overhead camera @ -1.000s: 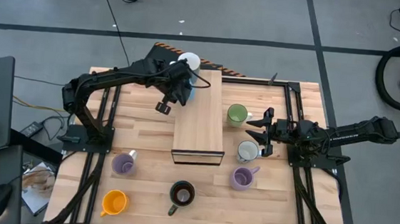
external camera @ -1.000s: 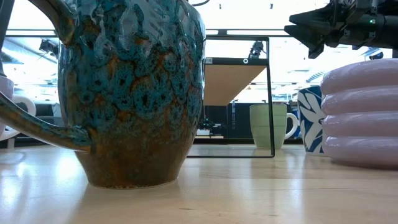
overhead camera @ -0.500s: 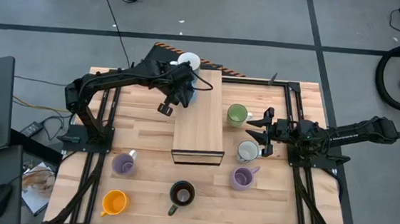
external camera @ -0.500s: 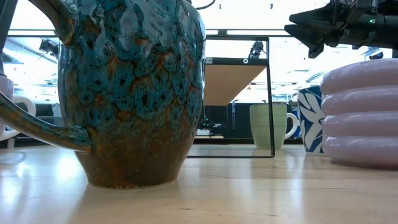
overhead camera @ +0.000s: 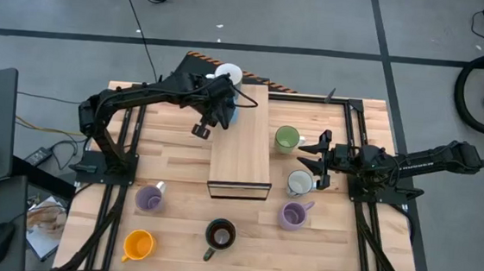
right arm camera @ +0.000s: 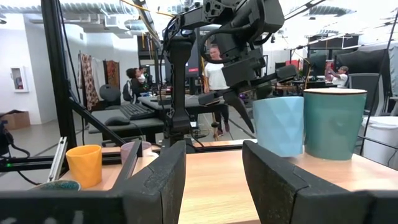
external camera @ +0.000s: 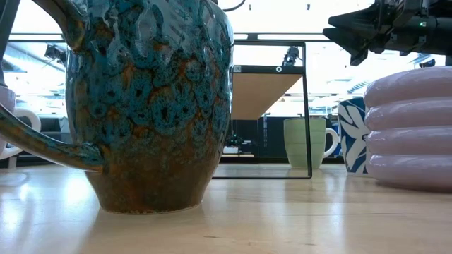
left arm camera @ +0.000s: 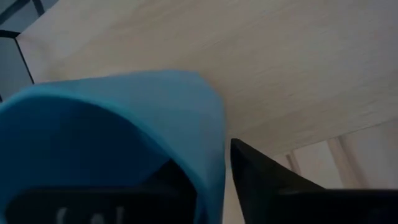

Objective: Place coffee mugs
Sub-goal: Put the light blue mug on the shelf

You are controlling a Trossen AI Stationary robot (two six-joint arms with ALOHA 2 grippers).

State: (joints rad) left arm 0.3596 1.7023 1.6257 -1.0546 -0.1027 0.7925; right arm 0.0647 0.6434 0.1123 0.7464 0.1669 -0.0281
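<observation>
left arm stretched out, left gripper (overhead camera: 224, 108) tilted down, fingers opening to release the light blue mug (right arm camera: 278, 126). right arm extended level, right gripper (overhead camera: 319, 162) fingers spread apart, nothing between them.

From my remote station: a robotics lab. My wooden counter (overhead camera: 179, 161) stands on a grey concrete floor (overhead camera: 320, 20) with trailing cables (overhead camera: 142, 32); beyond it, people (right arm camera: 217, 74) sit and stand among desks (right arm camera: 143, 109), under exposed ceiling ducts (right arm camera: 74, 12).
</observation>
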